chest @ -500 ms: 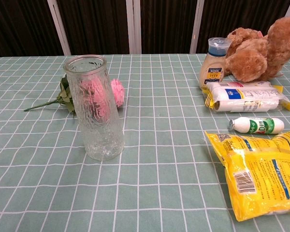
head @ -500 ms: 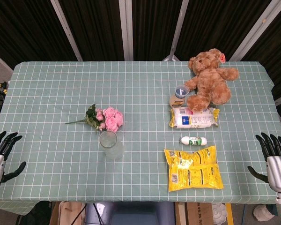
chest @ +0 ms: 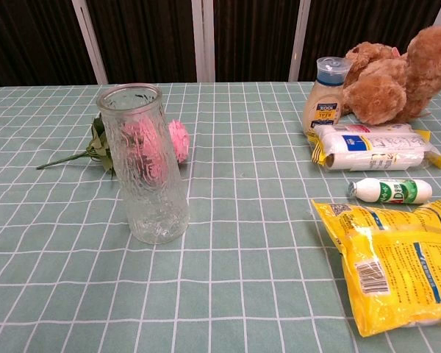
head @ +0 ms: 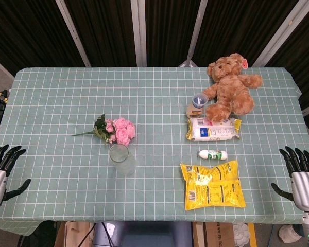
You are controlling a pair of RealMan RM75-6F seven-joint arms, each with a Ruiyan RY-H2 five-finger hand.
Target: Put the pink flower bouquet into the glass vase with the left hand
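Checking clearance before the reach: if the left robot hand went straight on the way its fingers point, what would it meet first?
The left robot hand, open at the table's near-left corner, points up and slightly right. That line looks free; the bouquet and vase lie well to the right, though depth is unclear.

A green checked tablecloth (head: 56, 98) covers the table before dark curtains (head: 103, 31).

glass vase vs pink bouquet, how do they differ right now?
The glass vase stands upright; the pink bouquet lies flat on the table. The vase is clear, textured and empty; the bouquet is opaque pink with green leaves. The vase sits nearer the robot, the bouquet just behind it. Neither is touched by a hand.
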